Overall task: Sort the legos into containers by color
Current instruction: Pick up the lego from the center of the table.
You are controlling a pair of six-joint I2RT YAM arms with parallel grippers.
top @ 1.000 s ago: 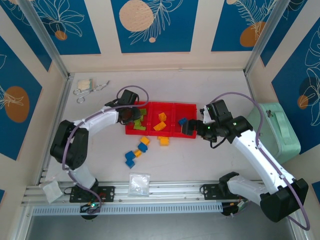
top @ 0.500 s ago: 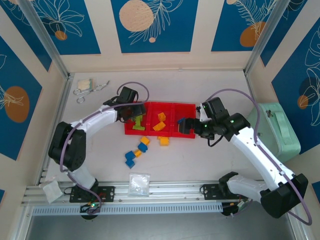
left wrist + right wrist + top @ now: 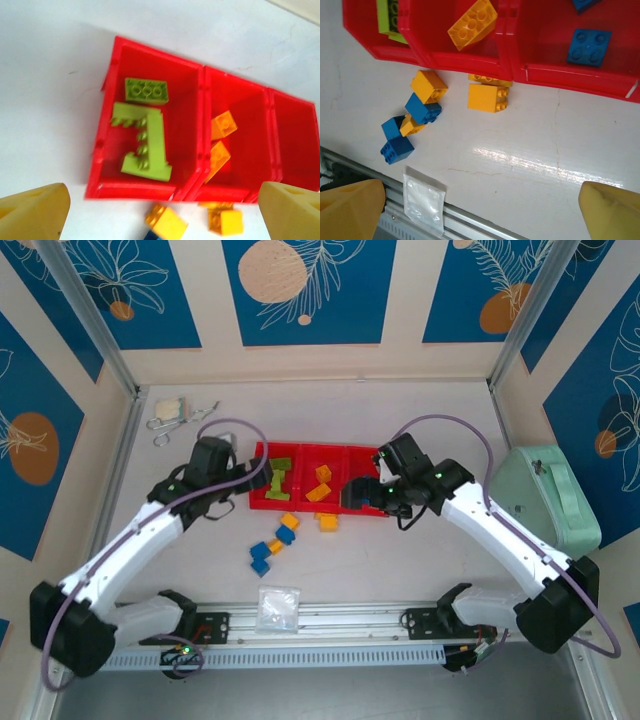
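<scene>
Seen from the top external camera, the red tray [image 3: 325, 447] lay across the middle of the worktop [image 3: 400, 570]. The left gripper [image 3: 262, 478] was at its left end and the right gripper [image 3: 355, 496] was over the near edge of its right compartment. That view was too coarse to settle how either pair of jaws stood; the wrist cameras did. In the left wrist view the yellow jaws sat wide apart at the lower corners, released, with nothing gripped. The right wrist view showed the same: jaws spread and empty above bare worktop.

The left wrist view laid the left compartment open. It held the lime green bricks [image 3: 146, 90], one flat near the far wall and an L-shaped cluster beside it. Two sorted orange bricks [image 3: 223, 125] lay tilted in the middle compartment.

The right wrist view gave what the right gripper covered from above: the blue bricks [image 3: 590, 46] in the right compartment, one cut by the frame edge. It also showed the loose bricks [image 3: 422, 108] on the worktop, orange and blue in a ragged line running from the tray toward the rail. A single orange block [image 3: 487, 97] lay just beside the tray's near wall, with what seemed to be another wedged behind it. A clear bag [image 3: 423, 202] lay at the rail. The top view alone took in the mint-green case [image 3: 545, 495], well apart on the right.
</scene>
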